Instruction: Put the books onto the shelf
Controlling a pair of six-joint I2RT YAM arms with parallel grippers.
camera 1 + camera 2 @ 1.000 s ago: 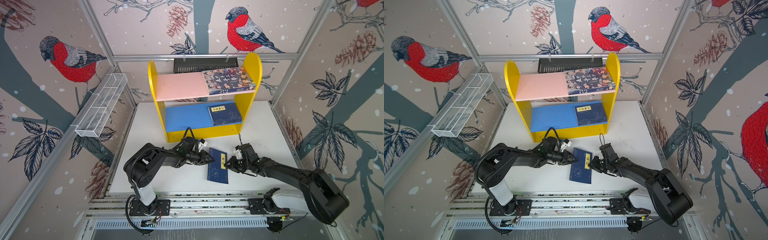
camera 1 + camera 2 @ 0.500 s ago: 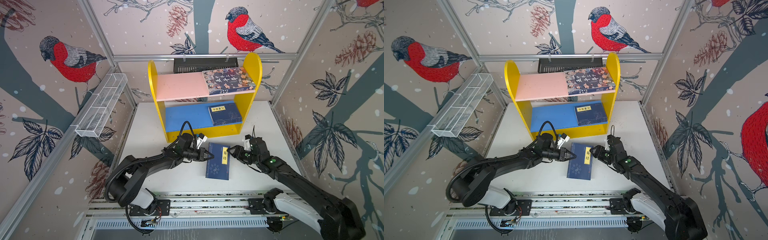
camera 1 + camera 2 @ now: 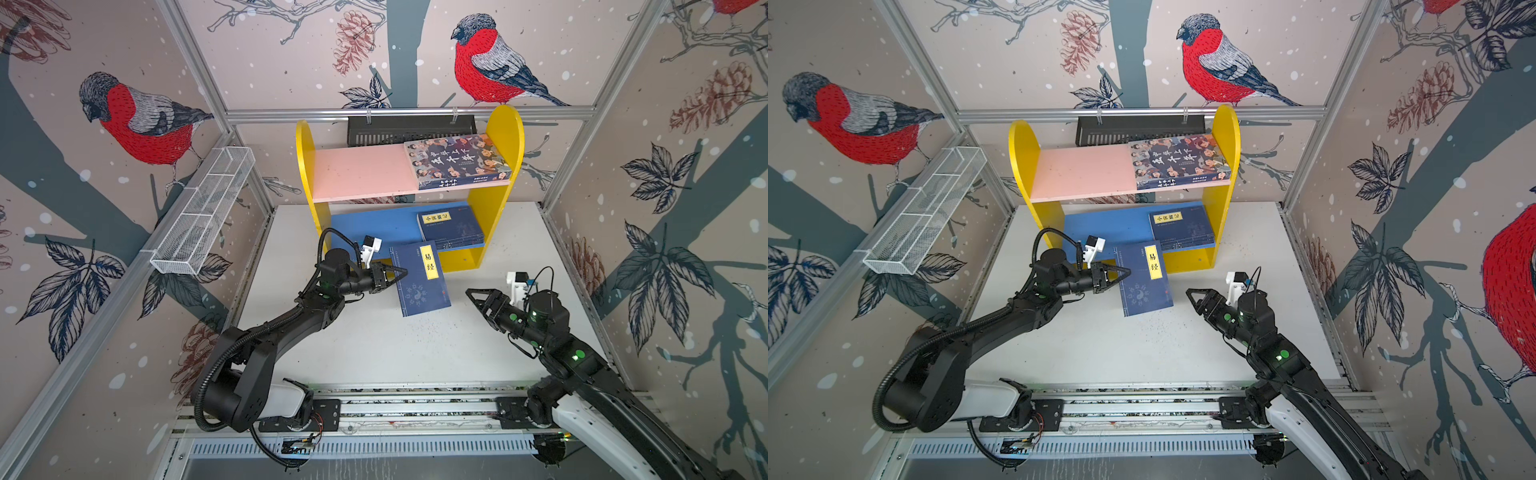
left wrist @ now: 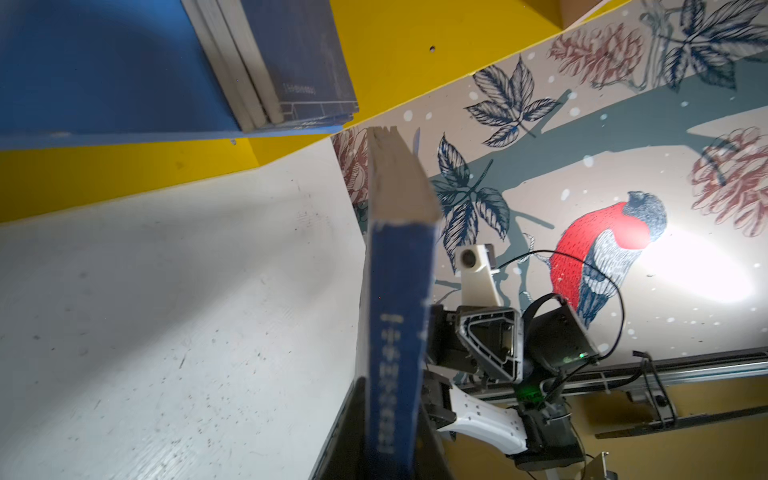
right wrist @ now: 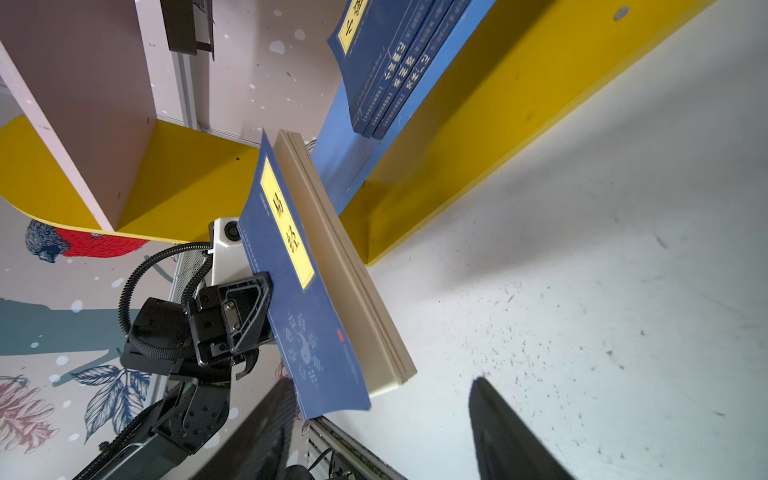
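Note:
A navy book (image 3: pixel 419 278) (image 3: pixel 1144 278) with a yellow label hangs tilted above the white table, just in front of the shelf (image 3: pixel 505 124) (image 3: pixel 1225 124). My left gripper (image 3: pixel 399 272) (image 3: pixel 1123 274) (image 4: pixel 386 415) is shut on its spine edge (image 4: pixel 395 332). My right gripper (image 3: pixel 473 297) (image 3: pixel 1192 296) (image 5: pixel 382 382) stands open to the book's right, holding nothing; the book (image 5: pixel 299 291) is close in front of it. A colourful book (image 3: pixel 455 160) lies on the pink upper board. A stack of navy books (image 3: pixel 451 226) (image 5: pixel 399 62) (image 4: pixel 291 62) lies on the blue lower board.
A white wire basket (image 3: pixel 203 216) hangs on the left wall. A black slotted tray (image 3: pixel 411 129) hangs behind the shelf. The table (image 3: pixel 395 345) ends at a metal rail (image 3: pixel 415 409) in front, where both arm bases sit.
The right gripper opened, let go of the navy book and rose. The left gripper lifted the book and carried it towards the shelf.

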